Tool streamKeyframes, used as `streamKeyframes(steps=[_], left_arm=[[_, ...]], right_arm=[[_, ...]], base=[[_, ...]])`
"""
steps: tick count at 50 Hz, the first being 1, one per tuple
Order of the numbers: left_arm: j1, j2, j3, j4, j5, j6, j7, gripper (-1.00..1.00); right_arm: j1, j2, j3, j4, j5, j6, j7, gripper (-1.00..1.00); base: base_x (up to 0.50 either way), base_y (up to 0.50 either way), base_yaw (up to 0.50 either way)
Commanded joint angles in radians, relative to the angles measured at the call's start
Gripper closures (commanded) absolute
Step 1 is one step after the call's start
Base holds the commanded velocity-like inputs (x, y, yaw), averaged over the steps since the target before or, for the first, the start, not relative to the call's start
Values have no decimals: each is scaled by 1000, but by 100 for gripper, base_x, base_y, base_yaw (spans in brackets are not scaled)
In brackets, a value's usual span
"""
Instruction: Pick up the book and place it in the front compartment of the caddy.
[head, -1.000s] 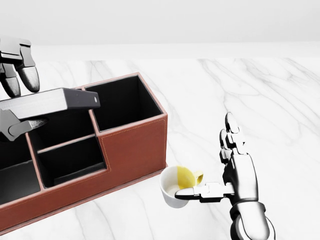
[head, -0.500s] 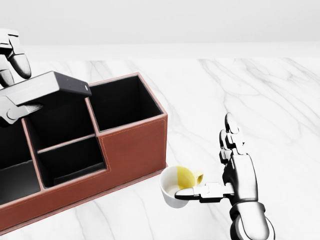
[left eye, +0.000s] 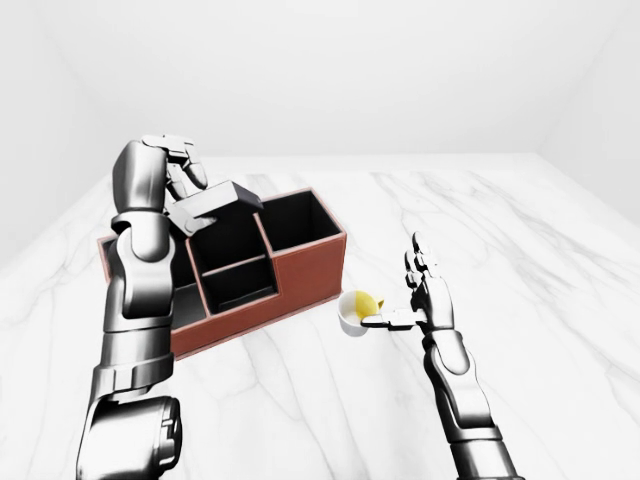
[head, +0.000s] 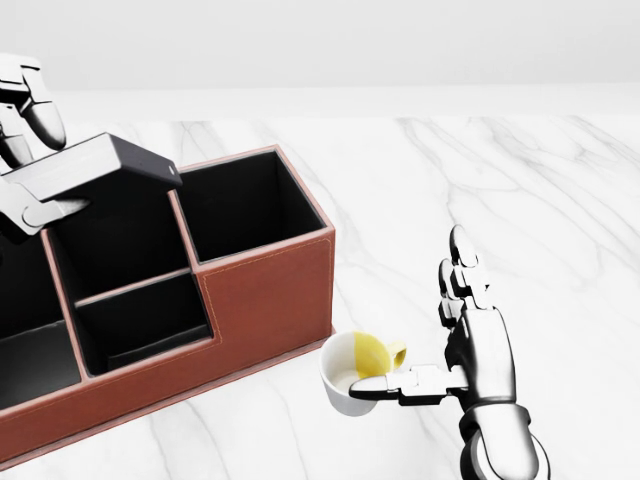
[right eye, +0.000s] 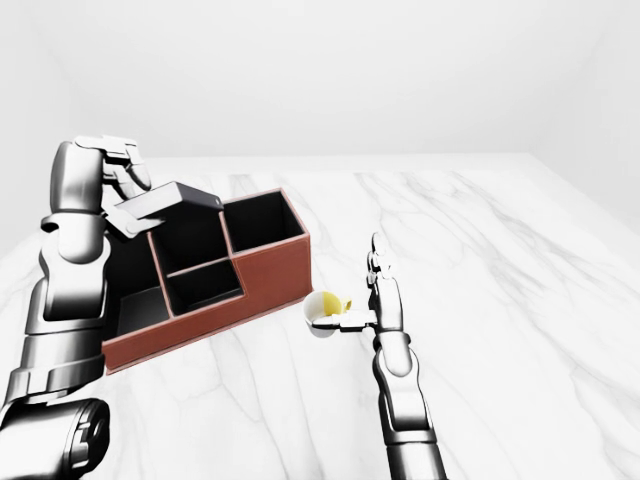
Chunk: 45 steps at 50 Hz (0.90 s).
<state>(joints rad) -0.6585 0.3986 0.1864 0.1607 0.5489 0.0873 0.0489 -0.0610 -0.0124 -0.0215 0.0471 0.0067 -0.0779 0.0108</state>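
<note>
The book is held above the caddy, gripped at its left end by the left hand, whose fingers are clamped on it from above with a thumb beneath; the book is tilted, its free dark end lying over the wall between two of the deep compartments near the top of the head view. It is judged that the carrying step is under way and that the lowering has not yet been done. For this step to be done well, the book should first be brought over the compartment named in the task, which is taken to be one of the lower, shallower ones toward the bottom of the head view, though which is meant cannot be told for certain. The book should be turned so that its narrow edge is lined up with the opening, lowered clear of the dividers, and released only once it is resting inside. The right hand is seen well apart from the caddy, its fingers spread, one seen in front of a white cup that stands on the marble bench and holds something yellow. Counted: one book, one caddy with at least four compartments in view, one cup, two hands.
</note>
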Motion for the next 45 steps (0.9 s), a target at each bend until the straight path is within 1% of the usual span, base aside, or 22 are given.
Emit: streamKeyframes(steps=[1, 10, 11, 16, 18, 22, 23, 27, 28, 37, 45], left_arm=[[-51, 8, -1, 121, 14, 0, 62, 96], [-67, 6, -12, 158, 26, 0, 71, 96], [-76, 6, -18, 180, 30, 0, 75, 96], [-79, 5, -18, 189, 35, 0, 75, 96], [-97, 4, -26, 223, 43, 0, 86, 96], [-97, 4, -25, 224, 45, 0, 86, 96], [-101, 7, -34, 228, 56, 0, 79, 95], [-102, 6, -33, 234, 64, 0, 78, 96], [-98, 12, -33, 233, 74, 0, 77, 96], [-101, 16, -30, 257, 96, 0, 85, 96], [-92, 20, -29, 221, 127, 0, 65, 96]], right_arm=[[0, -1, -3, 8, 2, -4, 1, -100], [-3, -1, -4, 18, 3, -9, 0, -100], [3, 0, -2, 6, 3, -4, 0, -100], [3, 0, -2, 6, 3, -4, -1, -100], [-6, -3, -6, 26, 6, -9, 2, -100], [-6, -3, -6, 26, 6, -9, 2, -100], [4, -1, -4, 3, 5, -2, 0, -100], [5, -1, -3, 0, 5, 0, 0, -100], [-9, -4, -9, 36, 7, -9, 3, -100], [-17, -5, -11, 58, 9, -9, 3, -100], [-2, 0, -2, 25, 5, -9, -2, -100]], base=[[0, 0, 0], [0, 0, 0], [0, 0, 0], [0, 0, 0], [0, 0, 0], [0, 0, 0], [0, 0, 0], [0, 0, 0], [0, 0, 0], [0, 0, 0], [0, 0, 0]])
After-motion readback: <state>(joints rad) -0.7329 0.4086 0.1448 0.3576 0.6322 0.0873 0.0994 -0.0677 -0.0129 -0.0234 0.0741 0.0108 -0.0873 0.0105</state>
